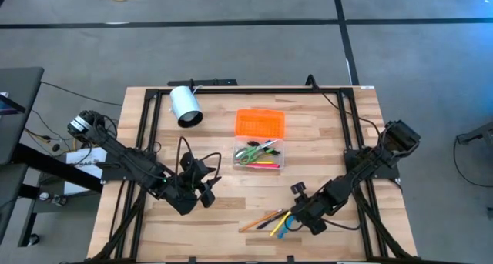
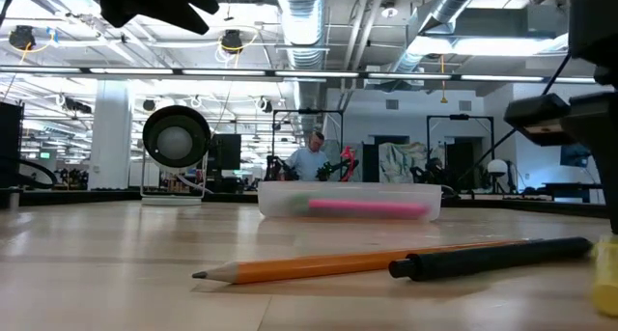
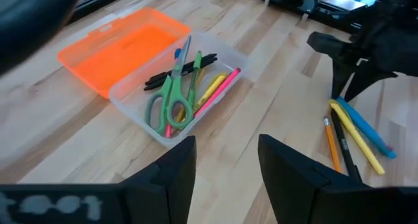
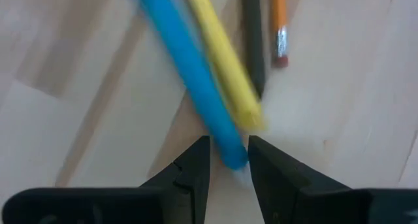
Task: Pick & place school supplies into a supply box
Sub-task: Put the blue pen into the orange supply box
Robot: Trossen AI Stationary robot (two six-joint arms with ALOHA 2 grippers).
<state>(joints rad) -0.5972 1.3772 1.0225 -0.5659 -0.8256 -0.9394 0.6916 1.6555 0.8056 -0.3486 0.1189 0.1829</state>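
The supply box, a clear tray [image 1: 258, 155] with its orange lid [image 1: 259, 123] open beside it on the far side, holds green scissors [image 3: 171, 96], pens and markers. On the near table lie a blue marker [image 4: 189, 67], a yellow marker [image 4: 225, 61], a dark pen [image 4: 253, 34] and an orange pencil [image 4: 279, 21]. My right gripper [image 4: 228, 160] points down, open, with a fingertip on each side of the blue marker's end. My left gripper [image 3: 227, 165] hangs open above the table, left of and nearer than the box. My right gripper comes from above, slanting, with its fingertips [image 4: 199, 160] on either side of the blue marker's end [image 4: 232, 152]. The marker lies flat on the table. Whether the fingers touch it, I cannot tell.
A white cylinder [image 1: 185, 106] lies at the far left of the table. The loose markers, pen and pencil lie close together, the yellow marker against the blue one. Bare wood lies between the loose supplies and the box. A person stands far off in the room.
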